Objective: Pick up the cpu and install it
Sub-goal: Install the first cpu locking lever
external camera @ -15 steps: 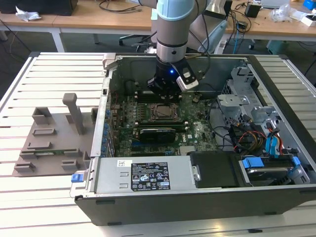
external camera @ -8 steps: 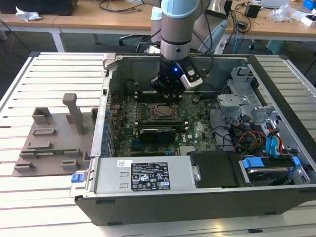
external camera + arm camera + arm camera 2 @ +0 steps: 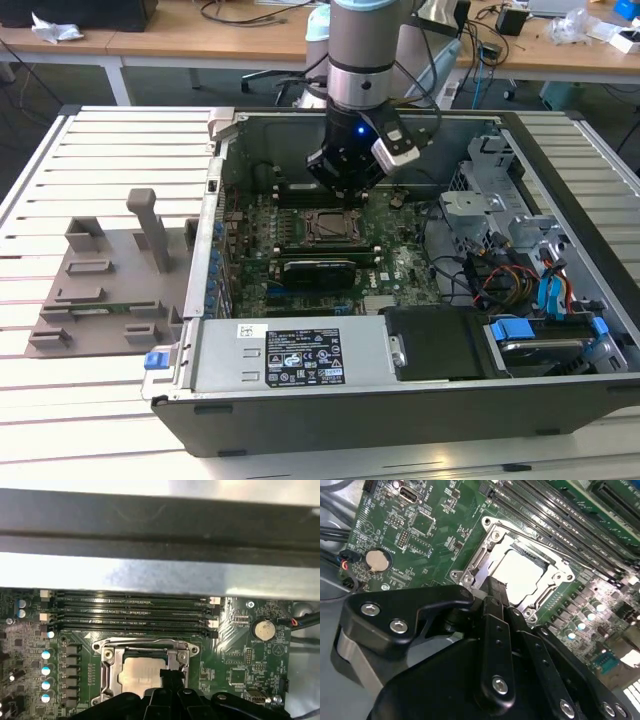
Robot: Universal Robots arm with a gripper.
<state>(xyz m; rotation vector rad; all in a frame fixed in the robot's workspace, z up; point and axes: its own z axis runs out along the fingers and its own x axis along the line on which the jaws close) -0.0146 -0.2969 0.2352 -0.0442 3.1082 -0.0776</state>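
In the second wrist view the gripper (image 3: pixel 492 587), fingers pressed together and gripping nothing, is hovering just above the socket (image 3: pixel 470 565). The cpu (image 3: pixel 522 572) is lying flat inside that frame on the motherboard (image 3: pixel 420 525); beyond, memory slots (image 3: pixel 555 510) are running alongside.

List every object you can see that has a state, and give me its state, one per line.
cpu: lying flat inside the socket frame.
socket frame: closed down around the cpu, cpu top uncovered.
end effector: just above the cpu's edge, holding nothing visible.
computer case: side panel off, motherboard exposed.
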